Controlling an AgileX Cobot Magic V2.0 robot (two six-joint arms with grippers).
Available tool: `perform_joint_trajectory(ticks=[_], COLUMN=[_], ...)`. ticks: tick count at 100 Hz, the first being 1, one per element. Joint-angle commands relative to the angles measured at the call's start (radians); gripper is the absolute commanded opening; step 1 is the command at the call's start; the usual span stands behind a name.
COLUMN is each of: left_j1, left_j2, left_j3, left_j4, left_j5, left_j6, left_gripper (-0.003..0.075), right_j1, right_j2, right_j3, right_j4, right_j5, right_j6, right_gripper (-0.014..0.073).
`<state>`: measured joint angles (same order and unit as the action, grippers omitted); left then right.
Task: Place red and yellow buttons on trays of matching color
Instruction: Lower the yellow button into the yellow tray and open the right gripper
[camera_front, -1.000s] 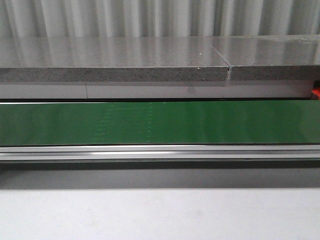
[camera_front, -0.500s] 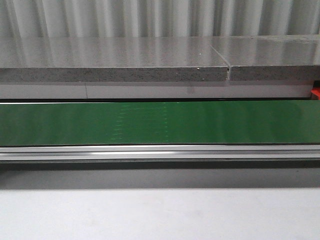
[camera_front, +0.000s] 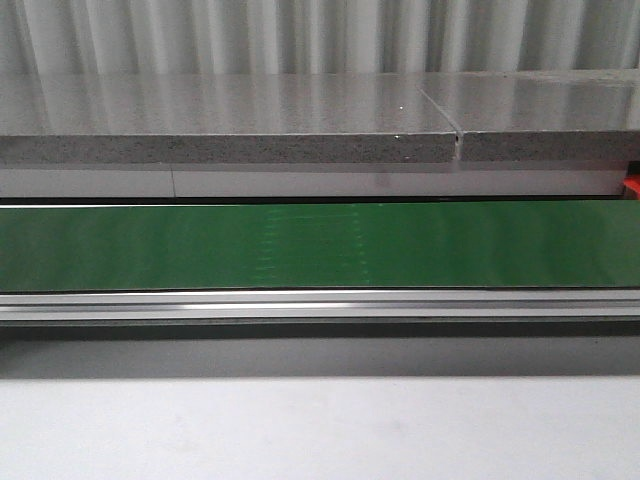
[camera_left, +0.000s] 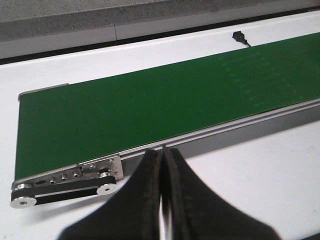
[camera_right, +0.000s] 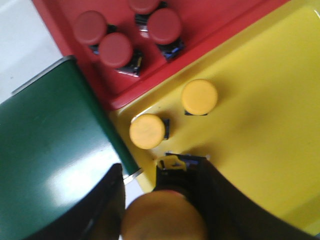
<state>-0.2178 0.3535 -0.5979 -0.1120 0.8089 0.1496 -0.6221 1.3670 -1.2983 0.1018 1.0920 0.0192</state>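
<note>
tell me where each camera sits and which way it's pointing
Front view: looks forward over the white table at the green belt and a grey ledge; no arm shows.
Left wrist view: on the left arm, looking along the belt's end roller; the shut left end effector shows.
Right wrist view: on the right arm, above the red tray and yellow tray; the right end effector holds a yellow button.
Shared: all three views show the green belt.

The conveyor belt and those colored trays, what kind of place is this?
Probably a lab mock-up of a factory sorting line: a green conveyor belt on a white table, with a red tray and a yellow tray holding matching buttons at its end.
</note>
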Motion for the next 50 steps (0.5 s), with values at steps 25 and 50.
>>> perform_joint_trajectory(ticks=[25, 50], left_j1=[-0.008, -0.008], left_j2=[0.008, 0.008], left_j3=[-0.025, -0.025], left_j4=[-0.019, -0.019], left_j5=[-0.066, -0.066], left_j6=[-0.003, -0.003], left_gripper=[-0.0021, -0.0021], right_j1=[-0.137, -0.163], right_j2=[-0.028, 0.014], right_j3=[0.158, 0.296], right_j4=[-0.007, 0.005], right_j5=[-0.248, -0.400], right_j6=[0.007, 0.012], right_gripper=[0.0193, 0.0193])
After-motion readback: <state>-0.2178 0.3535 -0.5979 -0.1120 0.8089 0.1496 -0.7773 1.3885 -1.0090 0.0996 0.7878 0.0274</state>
